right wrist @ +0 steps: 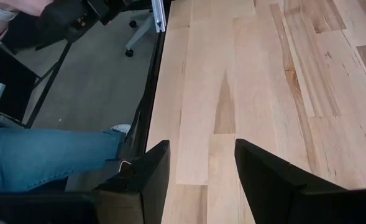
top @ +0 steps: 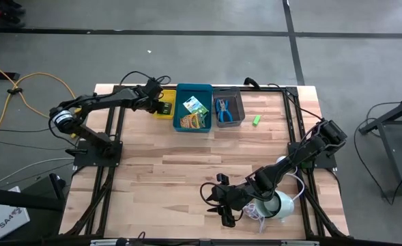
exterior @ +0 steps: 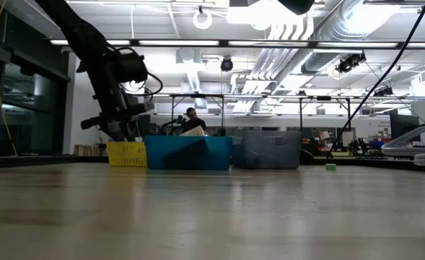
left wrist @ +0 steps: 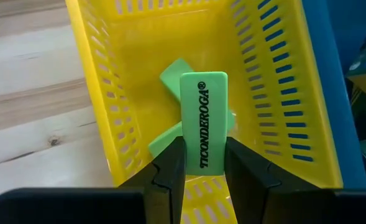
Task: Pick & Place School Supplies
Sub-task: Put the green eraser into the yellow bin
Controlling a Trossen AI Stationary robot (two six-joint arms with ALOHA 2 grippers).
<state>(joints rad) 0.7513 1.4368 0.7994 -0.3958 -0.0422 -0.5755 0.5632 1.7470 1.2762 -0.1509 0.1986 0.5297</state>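
Observation:
My left gripper [left wrist: 204, 149] hangs over the yellow bin [left wrist: 127, 74] at the table's far left, shut on a bright green eraser [left wrist: 203, 106] printed with black letters. Other green erasers [left wrist: 176, 74] lie flat on the bin's floor below it. The blue bin [top: 187, 121] holds a yellow-green crayon box and a white-and-green package. Blue-handled pliers [top: 222, 106] lie in the grey bin [top: 238, 109]. One green eraser [top: 256, 120] lies on the table right of the grey bin. My right gripper [right wrist: 201, 162] stands open over bare wood at the near right. My left gripper pinches the eraser's near end [left wrist: 204, 163] between its two fingers [left wrist: 170, 168], on the two narrow long edges. The fingers slant down from the table's near left and lie along the eraser. The eraser sticks out past the fingertips, lifted clear above the bin's floor.
The three bins stand side by side along the far edge. A round white device [top: 279, 203] with a coiled cord lies under my right arm. A person's leg in jeans [right wrist: 46, 155] shows beyond the table's near edge. Bare wood fills the table's middle.

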